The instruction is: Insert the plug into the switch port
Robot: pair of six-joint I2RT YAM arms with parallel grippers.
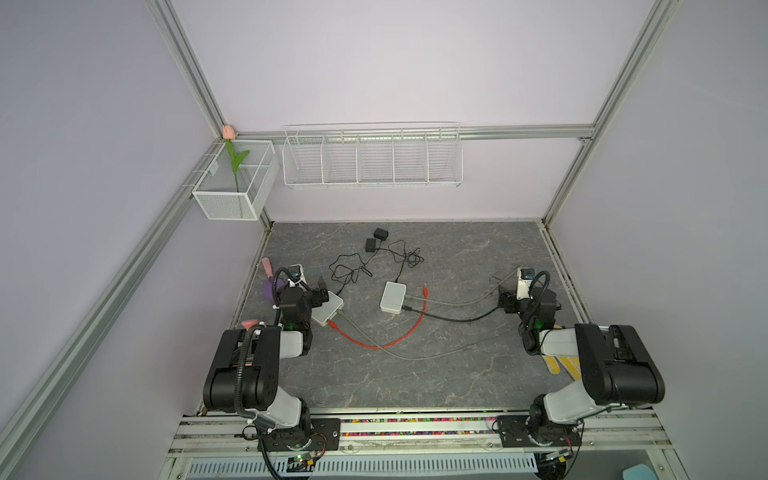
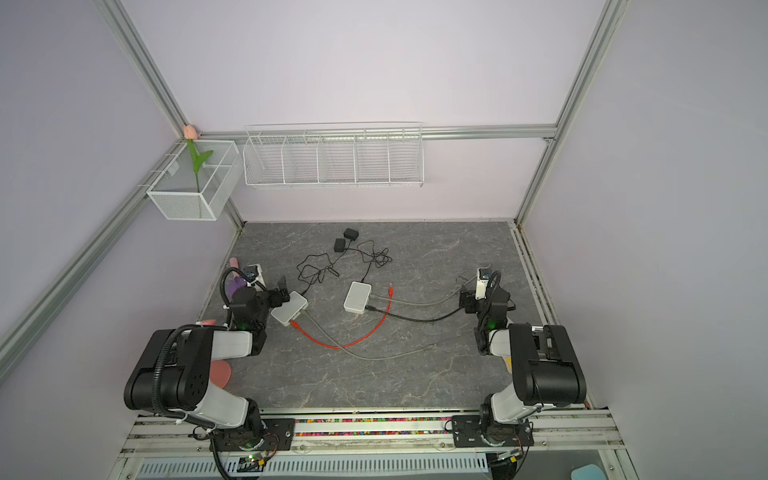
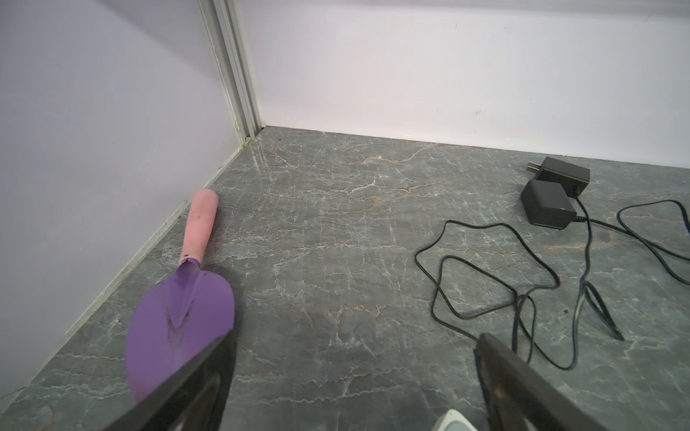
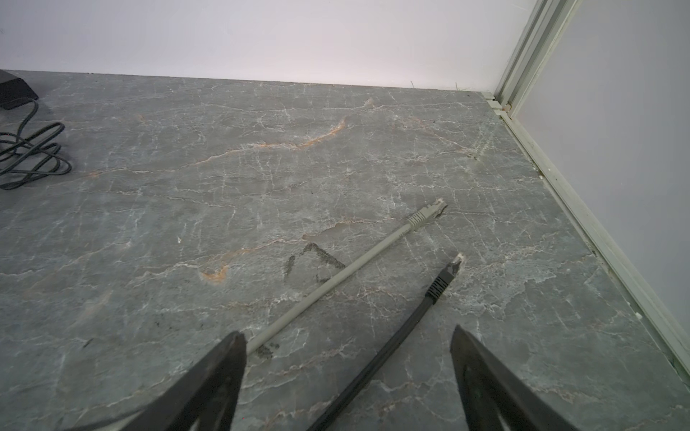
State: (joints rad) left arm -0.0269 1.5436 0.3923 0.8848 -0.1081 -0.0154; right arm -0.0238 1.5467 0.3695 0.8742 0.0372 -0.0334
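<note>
My left gripper (image 3: 356, 336) stands wide open and holds nothing, low over the table (image 3: 336, 224) near its left edge. A corner of a switch (image 1: 328, 313) shows between its fingers, and a red cable (image 1: 349, 334) leaves that switch's near end. A trowel (image 3: 179, 321) lies along the left edge. My right gripper (image 4: 347, 332) is spread just as wide, also empty, near the right edge. A black cable (image 4: 373, 369) passes between its fingers. The black plug (image 4: 446, 274) lies loose on the table just ahead, and a grey plug (image 4: 429, 212) lies loose a little farther on. Toward the middle sits a second switch (image 1: 392, 297), with the black cable and a grey cable (image 1: 457, 303) plugged into its right end. The red plug (image 1: 424, 287) lies free just beside it. Near the far edge lie two adapters (image 1: 376, 242) and their tangled wires (image 1: 353, 270).
</note>
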